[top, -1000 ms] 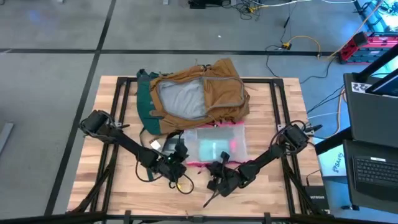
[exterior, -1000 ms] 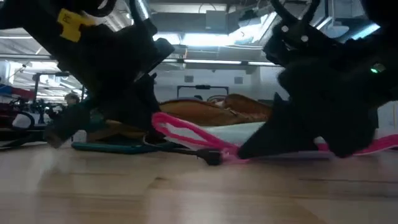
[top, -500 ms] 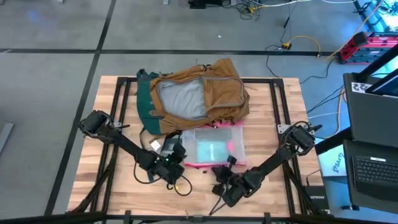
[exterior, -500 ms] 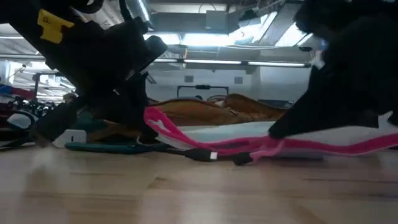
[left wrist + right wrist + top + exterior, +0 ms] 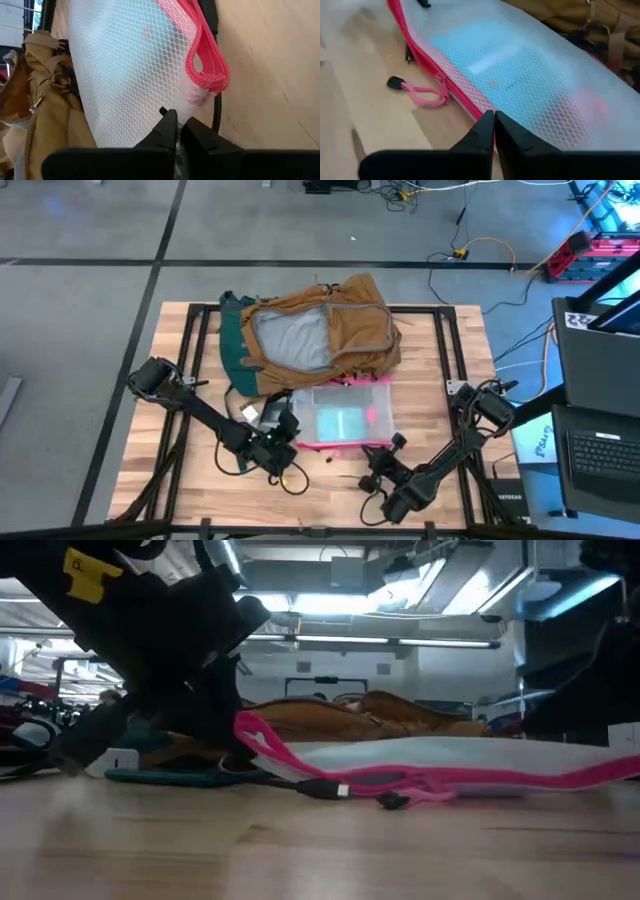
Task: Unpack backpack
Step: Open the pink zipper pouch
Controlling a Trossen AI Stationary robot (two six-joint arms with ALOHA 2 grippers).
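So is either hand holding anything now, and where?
Left hand pinches the mesh pouch at its corner by the pink zipper; right hand holds nothing.

A clear pouch (image 5: 440,755) with a pink edge is lying flat across the wooden counter (image 5: 300,850), its pink zipper cord (image 5: 400,795) trailing onto the boards in front. A dark arm (image 5: 150,640) is coming down at the pouch's near corner. Behind the pouch, the tan backpack (image 5: 350,715) is slumping low, and a teal strap (image 5: 170,776) is lying on the counter.
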